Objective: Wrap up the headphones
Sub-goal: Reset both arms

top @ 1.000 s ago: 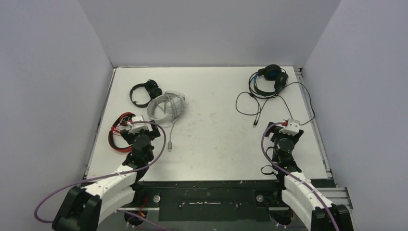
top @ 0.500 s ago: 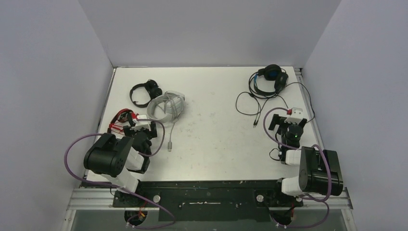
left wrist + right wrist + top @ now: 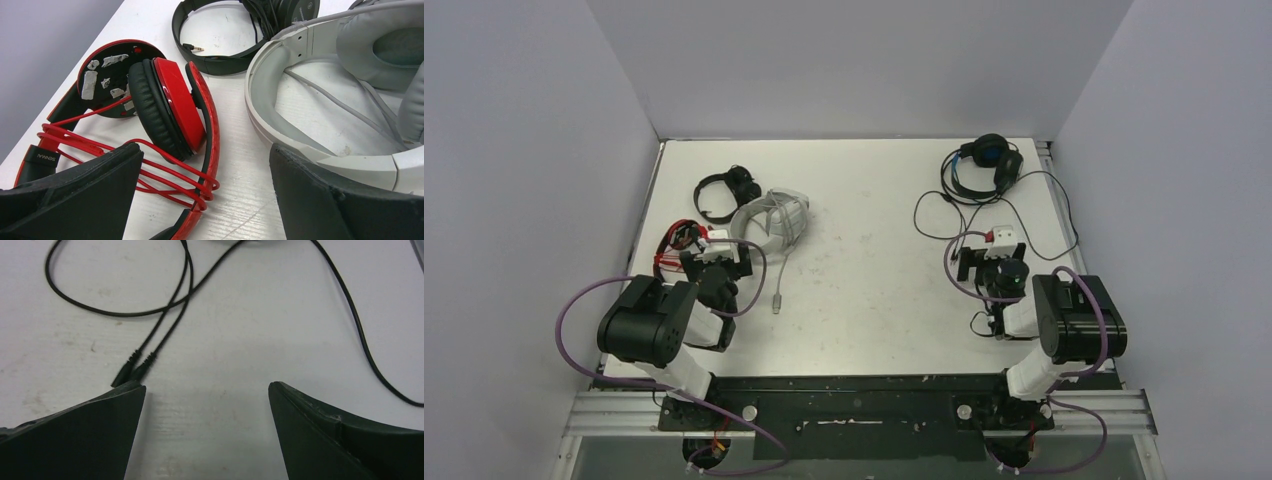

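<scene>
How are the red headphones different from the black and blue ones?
The red headphones are red with black pads; the black and blue headphones are mostly black. The red headphones' red cable is bunched in loops at the band; the black and blue headphones' black cable sprawls loose across the table. The red pair lies at the left edge, the other at the far right corner. Both are wired headsets on the table.

Glossy red plastic red-and-black headset (image 3: 181, 106), matt padded white-grey headset (image 3: 361, 42), scuffed matt white table (image 3: 250, 345)
</scene>
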Robot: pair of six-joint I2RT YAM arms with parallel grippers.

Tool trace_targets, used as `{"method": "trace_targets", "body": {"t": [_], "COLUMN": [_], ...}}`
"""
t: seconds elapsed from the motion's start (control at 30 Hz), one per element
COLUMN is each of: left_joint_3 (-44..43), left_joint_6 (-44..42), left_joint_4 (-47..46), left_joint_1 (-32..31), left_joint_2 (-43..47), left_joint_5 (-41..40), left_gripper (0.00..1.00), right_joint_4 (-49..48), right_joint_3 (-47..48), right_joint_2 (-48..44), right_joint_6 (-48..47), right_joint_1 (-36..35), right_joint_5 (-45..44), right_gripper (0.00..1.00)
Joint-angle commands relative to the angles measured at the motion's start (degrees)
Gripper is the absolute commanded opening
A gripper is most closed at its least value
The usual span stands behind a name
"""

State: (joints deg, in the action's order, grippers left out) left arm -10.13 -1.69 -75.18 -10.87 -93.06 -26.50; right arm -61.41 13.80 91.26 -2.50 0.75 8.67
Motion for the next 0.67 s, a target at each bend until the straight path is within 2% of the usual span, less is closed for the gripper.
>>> {"method": "trace_targets", "body": {"t": [0.0, 0.1, 0.63], "left_joint_3": [-1.11, -1.80, -2.69], "left_joint_6": [1.11, 1.36, 1.36], "left_joint_4": [-1.05, 0.48, 2.53], "left_joint_1": [0.13, 0.41, 1.65], "left_joint_2": [0.44, 0.51, 0.66], "left_joint_5": [1.10, 1.18, 3.67], "left_gripper": [0.97, 0.97, 0.97], "right_joint_4": [-7.23, -5.47, -6.05], "right_joint_3": [0.98, 2.05, 1.93], "right_joint_2": [0.65, 0.96, 1.11], "right_joint_6": [0.29, 2.49, 2.41], "right_joint_1": [-0.39, -0.41, 0.10], "right_joint_5": [-5.41, -11.36, -9.11], "right_gripper": [1.00, 1.00, 1.00]}}
